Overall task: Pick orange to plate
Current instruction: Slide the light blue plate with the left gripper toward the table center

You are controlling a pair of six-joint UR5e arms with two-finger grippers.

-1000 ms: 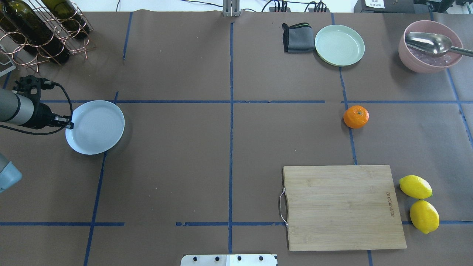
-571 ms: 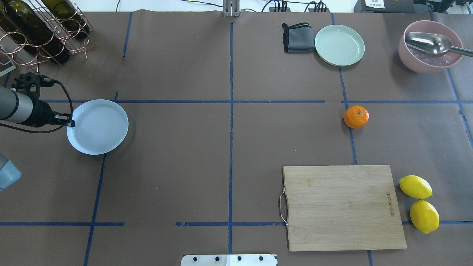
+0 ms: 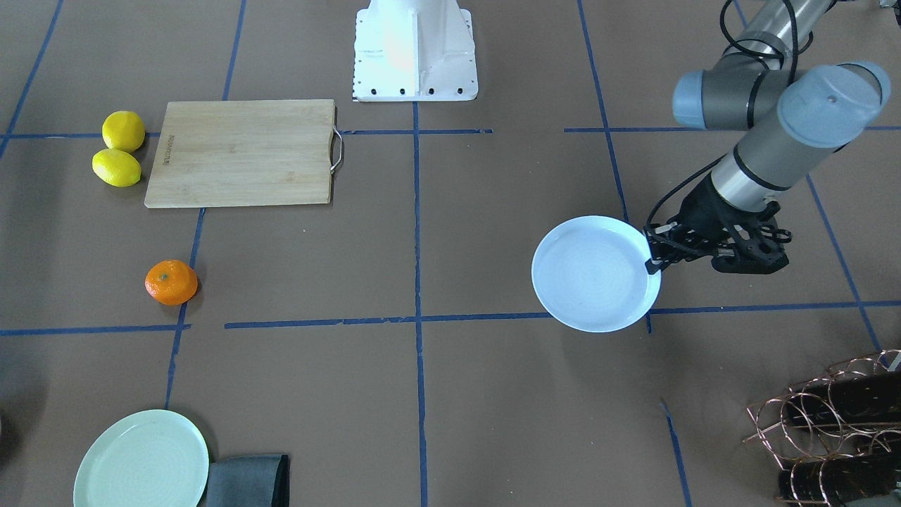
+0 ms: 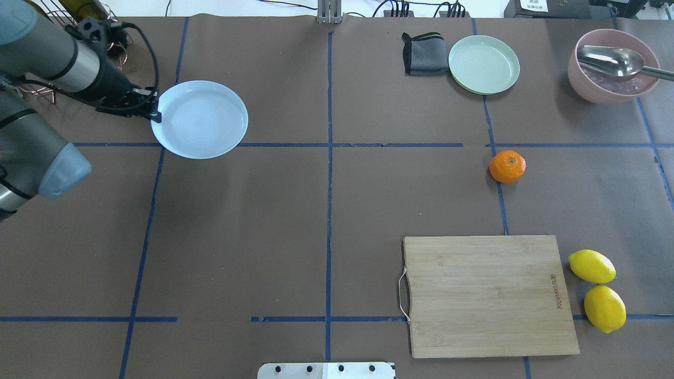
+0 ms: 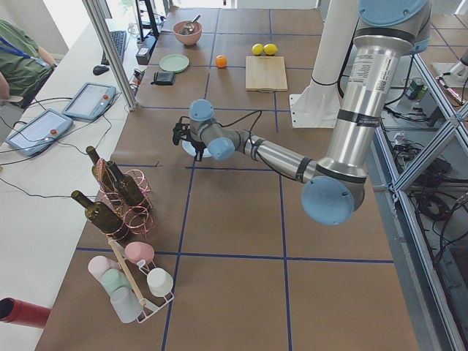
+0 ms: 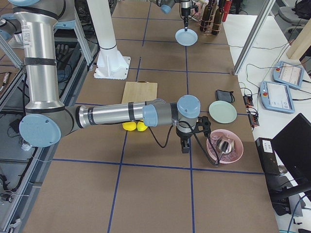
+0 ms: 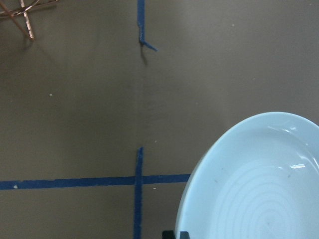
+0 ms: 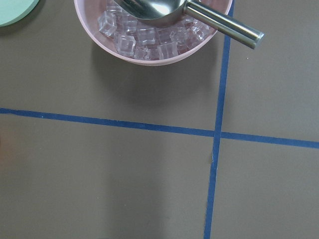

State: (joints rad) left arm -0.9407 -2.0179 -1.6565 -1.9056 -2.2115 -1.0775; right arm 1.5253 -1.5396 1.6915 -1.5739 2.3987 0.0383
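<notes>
The orange rests on the brown table right of centre, with nothing touching it; it also shows as the orange in the front-facing view. My left gripper is shut on the left rim of the white plate, which it holds roughly level above the table's far left part. The left wrist view shows the plate filling its lower right corner. My right gripper shows only in the exterior right view, pointing down near the pink bowl; I cannot tell whether it is open or shut.
A wooden cutting board lies at the near right, with two lemons beside it. At the far right are a pale green plate, a grey cloth and a pink bowl holding ice and a metal scoop. A wine rack stands at the far left.
My left arm has carried the plate toward the far side and toward the table's centre, and the plate looks larger, so it is higher. The orange has not moved.
</notes>
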